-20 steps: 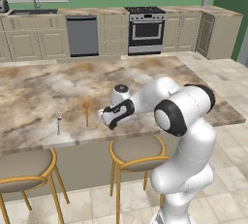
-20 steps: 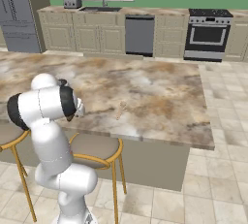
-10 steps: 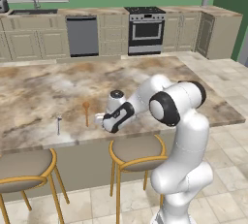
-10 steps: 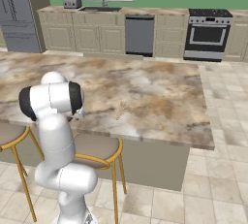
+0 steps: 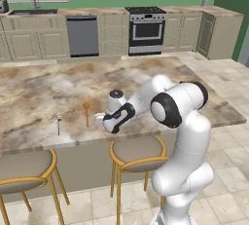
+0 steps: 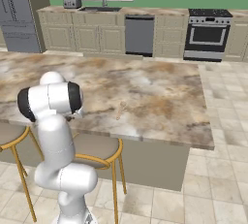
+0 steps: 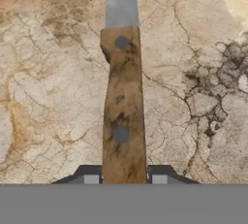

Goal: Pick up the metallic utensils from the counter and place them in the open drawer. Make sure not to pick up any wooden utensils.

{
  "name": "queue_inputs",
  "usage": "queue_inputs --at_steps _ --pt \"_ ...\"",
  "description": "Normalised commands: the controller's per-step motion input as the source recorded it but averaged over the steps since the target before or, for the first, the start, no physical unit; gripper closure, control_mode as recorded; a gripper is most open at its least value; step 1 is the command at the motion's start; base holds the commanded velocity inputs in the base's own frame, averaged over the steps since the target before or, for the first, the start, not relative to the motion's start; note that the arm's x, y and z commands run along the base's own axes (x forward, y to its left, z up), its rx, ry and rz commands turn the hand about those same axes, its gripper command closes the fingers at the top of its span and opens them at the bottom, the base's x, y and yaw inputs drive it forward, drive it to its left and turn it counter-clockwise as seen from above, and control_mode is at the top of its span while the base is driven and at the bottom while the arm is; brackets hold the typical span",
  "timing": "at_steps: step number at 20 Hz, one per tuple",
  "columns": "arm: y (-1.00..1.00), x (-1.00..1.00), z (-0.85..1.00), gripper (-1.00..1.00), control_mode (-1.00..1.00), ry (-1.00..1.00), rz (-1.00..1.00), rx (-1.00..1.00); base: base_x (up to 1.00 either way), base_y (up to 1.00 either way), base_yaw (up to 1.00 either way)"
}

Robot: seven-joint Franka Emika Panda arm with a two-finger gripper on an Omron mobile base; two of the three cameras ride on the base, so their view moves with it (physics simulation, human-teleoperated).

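One knife (image 7: pixel 122 102) lies on the counter (image 7: pixel 53 97) — gripper (image 7: pixel 125 178) pinching its brown handle; one wooden spoon (image 5: pixel 86 113), one silvery utensil (image 5: pixel 58 123) left of it.

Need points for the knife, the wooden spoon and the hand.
knife (image 7: pixel 122 106), hand view, middle of its brown handle.
wooden spoon (image 5: pixel 86 113), left base view, on its handle.
hand (image 7: pixel 125 178), hand view, midway between its fingertips.

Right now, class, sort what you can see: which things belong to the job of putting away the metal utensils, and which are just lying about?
Belongs to the job:
- brown-handled, grey-bladed knife, between the hand's fingertips
- thin silvery utensil
- marbled brown stone counter

Just lying about:
- orange-brown wooden spoon, to be left alone
- padded stools with yellow frames
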Motion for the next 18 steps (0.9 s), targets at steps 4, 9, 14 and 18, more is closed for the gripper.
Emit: queue_inputs --at_steps 4,9,14,18 --pt "-0.44 -0.32 0.64 1.0 -1.0 -0.09 0.02 0.0 0.0 0.0 0.0" --pt "-0.54 -0.3 0.95 1.0 -1.0 -0.17 0.05 0.0 0.0 0.0 0.0" --pt "-0.64 -0.44 1.0 1.0 -1.0 -0.07 0.02 0.0 0.0 0.0 0.0" --pt "-0.5 -0.57 1.0 1.0 -1.0 -0.03 0.0 0.0 0.0 0.0 0.0"
